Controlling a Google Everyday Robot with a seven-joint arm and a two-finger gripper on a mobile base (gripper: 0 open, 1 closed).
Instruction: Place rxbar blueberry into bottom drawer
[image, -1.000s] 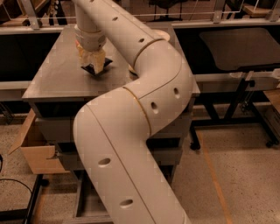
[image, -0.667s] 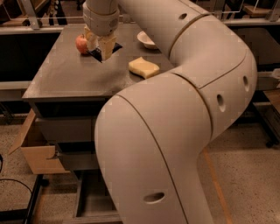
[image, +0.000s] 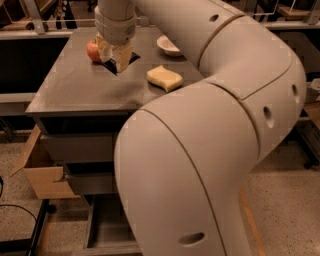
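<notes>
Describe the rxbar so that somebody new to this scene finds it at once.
Look at the far side of the grey cabinet top, where the gripper hangs. In its fingers is the rxbar, between the red apple and the yellow sponge. It is the only flat, dark thing there.

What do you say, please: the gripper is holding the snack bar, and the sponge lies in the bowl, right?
No: the camera view shows the gripper holding the snack bar, but the sponge lies on the cabinet top, apart from the bowl.
</notes>
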